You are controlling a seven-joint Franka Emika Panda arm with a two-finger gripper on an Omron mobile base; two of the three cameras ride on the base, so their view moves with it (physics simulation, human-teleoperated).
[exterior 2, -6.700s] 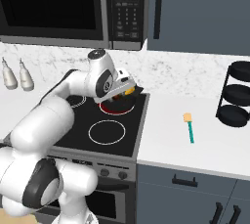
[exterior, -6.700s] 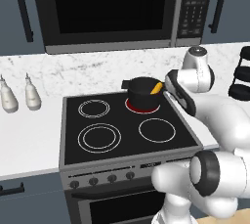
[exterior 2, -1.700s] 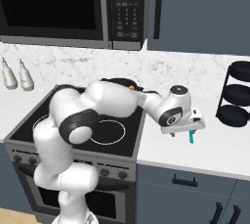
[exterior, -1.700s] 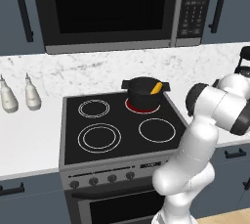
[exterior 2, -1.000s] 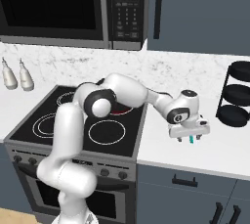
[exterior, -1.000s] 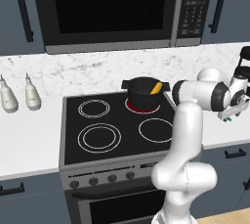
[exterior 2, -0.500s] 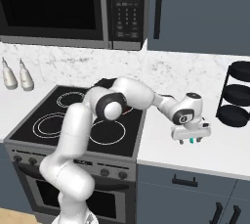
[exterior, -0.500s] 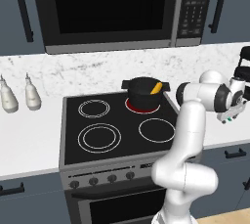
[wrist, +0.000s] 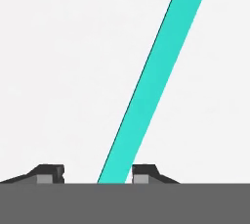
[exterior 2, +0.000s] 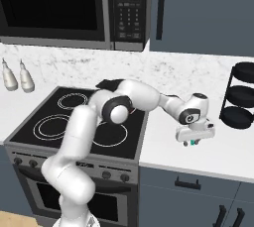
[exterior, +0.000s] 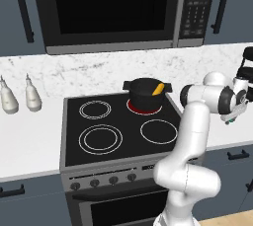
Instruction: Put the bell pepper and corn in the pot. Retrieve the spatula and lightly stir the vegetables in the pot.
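- Left base view: the pot (exterior: 146, 93) sits on the rear right burner of the stove (exterior: 118, 126), at 12 o'clock from the arm's base. A yellow piece of corn (exterior: 157, 89) shows at its rim, so loading appears done. The arm has swung from the pot to 1 o'clock, and the gripper (exterior: 231, 119) is now low over the counter (exterior: 217, 136).
- Right base view: the gripper (exterior 2: 193, 141) rests over the white counter (exterior 2: 173, 159), at 3 o'clock from the stove (exterior 2: 74, 122). A green tip of the spatula (exterior 2: 193, 142) shows beneath it.
- Hand view: the spatula's handle (wrist: 151, 78) runs from 6 o'clock toward 1 o'clock between the fingertips (wrist: 49, 173). The jaws have narrowed from wide open within the last second; a gap remains on each side, so no clamp is made yet. Retrieval is in hand; stirring remains.
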